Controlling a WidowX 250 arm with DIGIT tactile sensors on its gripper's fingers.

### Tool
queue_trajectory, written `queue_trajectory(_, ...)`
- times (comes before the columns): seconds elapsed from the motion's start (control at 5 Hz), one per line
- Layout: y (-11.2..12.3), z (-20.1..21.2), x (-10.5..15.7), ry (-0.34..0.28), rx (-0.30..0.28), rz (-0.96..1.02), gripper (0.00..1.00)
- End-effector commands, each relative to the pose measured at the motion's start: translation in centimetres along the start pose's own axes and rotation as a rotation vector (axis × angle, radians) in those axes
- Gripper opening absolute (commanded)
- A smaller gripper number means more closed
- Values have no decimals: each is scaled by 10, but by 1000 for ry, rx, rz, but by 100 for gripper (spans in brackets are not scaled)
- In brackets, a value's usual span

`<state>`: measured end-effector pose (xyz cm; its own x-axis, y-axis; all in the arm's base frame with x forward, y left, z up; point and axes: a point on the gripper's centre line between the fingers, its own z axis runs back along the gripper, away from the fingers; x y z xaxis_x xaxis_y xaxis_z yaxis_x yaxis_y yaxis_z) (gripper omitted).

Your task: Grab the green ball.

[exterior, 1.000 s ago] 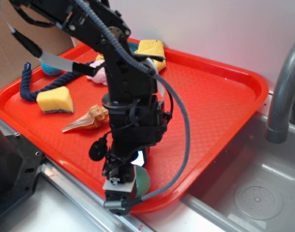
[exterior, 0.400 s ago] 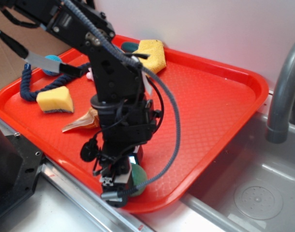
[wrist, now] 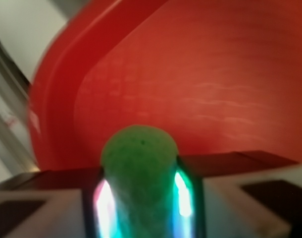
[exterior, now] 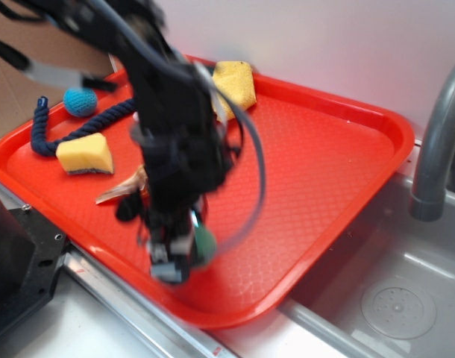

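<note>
Ball (wrist: 138, 168) and jaws are seen pressed together in the wrist view: the green ball sits between the two dark fingers (wrist: 52, 181), which are closed on its sides, with coloured glare along each contact. In the exterior view the ball (exterior: 204, 242) shows as a small green patch beside the blurred gripper (exterior: 175, 250), over the near part of the red tray (exterior: 324, 171), close to its front rim. Whether it is resting on the tray or just clear of it cannot be told through the blur, though it appears to be held slightly off the surface.

The step in hand is judged to be the grasp itself, already made, with the lift starting. What is called for next is a steady rise with the grip kept firm, since a round ball held only at its sides could slip or roll out.

Further out on the tray a small blue ball (exterior: 80, 101), a dark blue rope (exterior: 45, 134), a yellow sponge (exterior: 86, 154) and a yellow cloth (exterior: 235, 83) are seen, well apart from the gripper. A sink (exterior: 406, 298) and a grey tap (exterior: 436, 149) lie beside the tray.

No brand, label or writing can be read.
</note>
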<state>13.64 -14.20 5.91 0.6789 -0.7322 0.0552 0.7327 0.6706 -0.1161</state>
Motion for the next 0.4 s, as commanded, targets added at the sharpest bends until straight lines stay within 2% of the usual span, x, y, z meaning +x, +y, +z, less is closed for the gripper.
queue_trajectory(0.0,30,97,-57,-34,133,401,0)
queue_trajectory(0.2,61,122,-76,-49,157,599,0)
